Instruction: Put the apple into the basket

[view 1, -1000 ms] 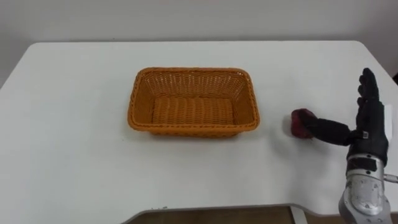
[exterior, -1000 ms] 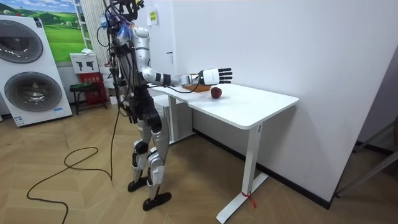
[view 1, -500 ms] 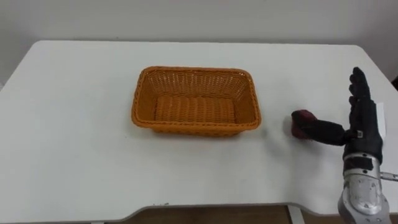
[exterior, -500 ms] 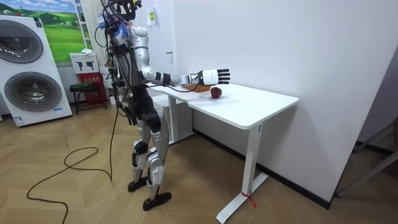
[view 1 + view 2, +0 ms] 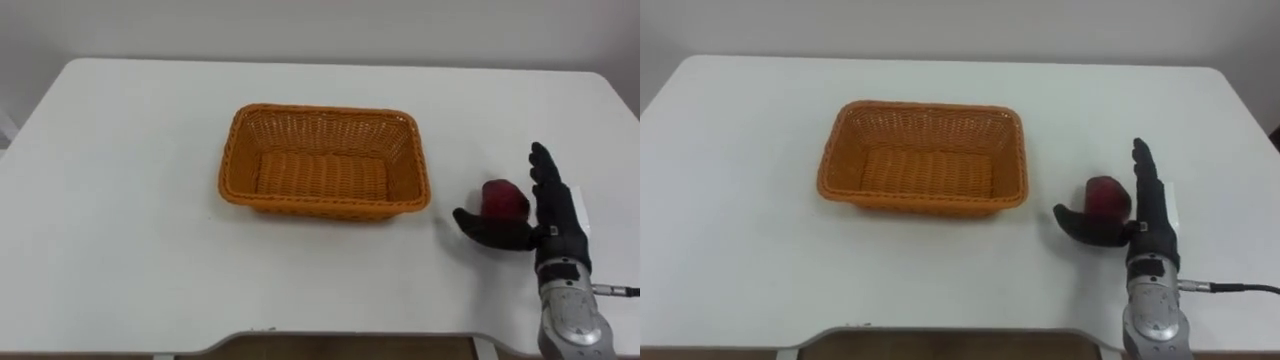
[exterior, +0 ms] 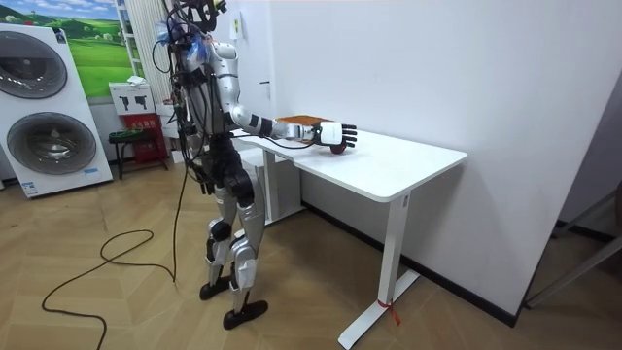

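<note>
A white table (image 5: pixel 120 200) fills the left eye view, with an orange wicker basket (image 5: pixel 322 209) lying empty near its middle. Well to the right of the basket a red apple (image 5: pixel 503 198) sits on the tabletop. The right hand (image 5: pixel 545 215) stands just beside the apple on its right, fingers straight and pointing away from the robot, thumb stretched out to the left along the apple's near side, so the apple lies in the open crook between them; whether they touch it I cannot tell. In the room view the robot stands upright on a wooden floor at the long side of the table, right arm reaching out over it, the hand (image 6: pixel 337 133) level with the apple (image 6: pixel 337 147), and a washing machine (image 6: pixel 53 97) behind. The right eye view gives the same layout: the apple between spread thumb and straight fingers, the basket apart on the left
</note>
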`<state>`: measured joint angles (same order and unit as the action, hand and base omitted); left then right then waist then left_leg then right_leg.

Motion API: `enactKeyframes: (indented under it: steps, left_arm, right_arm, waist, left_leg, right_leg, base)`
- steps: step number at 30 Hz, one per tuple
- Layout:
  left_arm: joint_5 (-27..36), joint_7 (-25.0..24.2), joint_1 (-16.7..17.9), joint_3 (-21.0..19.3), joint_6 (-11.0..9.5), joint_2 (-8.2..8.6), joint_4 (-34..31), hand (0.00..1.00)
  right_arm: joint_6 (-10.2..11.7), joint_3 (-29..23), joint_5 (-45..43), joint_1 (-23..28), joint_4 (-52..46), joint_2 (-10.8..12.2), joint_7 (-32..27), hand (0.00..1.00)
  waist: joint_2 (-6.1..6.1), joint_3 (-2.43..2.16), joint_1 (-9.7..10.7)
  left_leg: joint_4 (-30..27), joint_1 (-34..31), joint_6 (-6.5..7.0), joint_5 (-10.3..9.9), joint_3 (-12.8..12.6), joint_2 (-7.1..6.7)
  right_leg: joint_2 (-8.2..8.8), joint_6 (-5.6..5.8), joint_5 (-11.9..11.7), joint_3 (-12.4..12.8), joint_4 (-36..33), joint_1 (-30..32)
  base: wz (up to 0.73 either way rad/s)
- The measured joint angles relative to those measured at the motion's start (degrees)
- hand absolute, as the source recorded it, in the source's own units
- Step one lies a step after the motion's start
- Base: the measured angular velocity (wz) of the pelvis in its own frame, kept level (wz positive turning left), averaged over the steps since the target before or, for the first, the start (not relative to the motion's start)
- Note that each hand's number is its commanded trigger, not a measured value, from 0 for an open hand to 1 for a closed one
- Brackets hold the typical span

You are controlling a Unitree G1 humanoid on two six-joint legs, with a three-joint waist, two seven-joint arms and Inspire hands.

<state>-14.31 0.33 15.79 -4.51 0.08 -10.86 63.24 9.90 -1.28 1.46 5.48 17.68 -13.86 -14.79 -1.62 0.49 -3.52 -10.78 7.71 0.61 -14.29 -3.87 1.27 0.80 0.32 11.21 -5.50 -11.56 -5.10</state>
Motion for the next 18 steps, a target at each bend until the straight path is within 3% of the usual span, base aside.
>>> enactKeyframes:
  steps: [6,8,10,11,13,14,18]
  left_arm:
    - [0.0,0.1,-0.1,0.3,0.3,-0.01,1.1,0.00]
    - [0.0,0.1,-0.2,0.3,0.4,-0.03,1.0,0.00]
    - [0.0,0.1,0.1,0.3,0.5,-0.05,1.2,0.00]
    - [0.0,0.1,0.2,0.3,0.8,-0.06,1.2,0.00]
    - [-0.4,-0.3,0.3,0.3,1.0,-0.17,1.2,0.00]
    - [-0.4,-1.0,0.4,0.3,1.2,-0.35,1.2,0.00]
    - [-0.4,-1.7,1.0,0.2,1.2,-0.60,1.1,0.00]
  right_arm:
    - [-0.2,0.1,0.1,-1.2,3.6,-0.3,0.8,0.00]
    - [-1.4,0.1,0.1,-1.6,4.7,-1.0,0.8,0.00]
    - [-1.4,0.1,0.1,-1.7,4.7,-1.2,0.8,0.07]
    - [-1.4,0.1,0.1,-1.8,4.8,-1.6,0.9,0.30]
    - [-1.4,0.1,0.0,-2.5,6.0,-2.2,1.2,0.65]
    - [-1.4,0.1,0.1,-2.8,6.7,-2.3,1.2,1.00]
    - [-1.4,0.1,1.2,-4.5,9.4,-2.5,1.9,1.00]
  waist:
    - [-0.19,0.01,0.3]
    - [-0.44,0.01,0.0]
    - [-0.65,-0.10,-0.1]
    - [-0.81,-0.09,-0.1]
    - [-1.16,-0.10,-0.1]
    - [-1.30,-0.18,-0.2]
    - [-1.36,-0.22,-0.1]
  left_leg:
    - [0.0,0.6,0.00,0.0,1.0,-0.11]
    - [-0.1,0.5,0.00,0.0,1.1,-0.13]
    - [-0.2,0.4,-0.01,0.0,1.1,-0.15]
    - [-0.5,0.4,-0.01,0.0,1.1,-0.16]
    - [-0.6,0.4,-0.01,0.0,1.2,-0.18]
    - [-0.6,0.5,-0.01,0.0,1.1,-0.18]
    - [-0.6,1.0,-0.01,0.0,1.4,-0.17]
  right_leg:
    - [0.15,0.00,0.0,-0.9,0.1,-0.9]
    - [0.17,0.00,0.0,-1.0,0.1,-1.0]
    - [0.17,0.00,0.0,-0.9,0.0,-1.0]
    - [0.18,0.00,0.0,-1.0,0.0,-1.1]
    - [0.19,0.00,0.0,-1.0,0.1,-1.3]
    - [0.18,0.00,0.0,-1.0,0.1,-1.4]
    - [0.18,0.00,0.0,-1.2,0.4,-2.1]
  base:
    - [0.08]
    - [0.00]
    - [0.00]
    - [0.00]
    - [0.00]
    - [0.00]
    - [0.01]
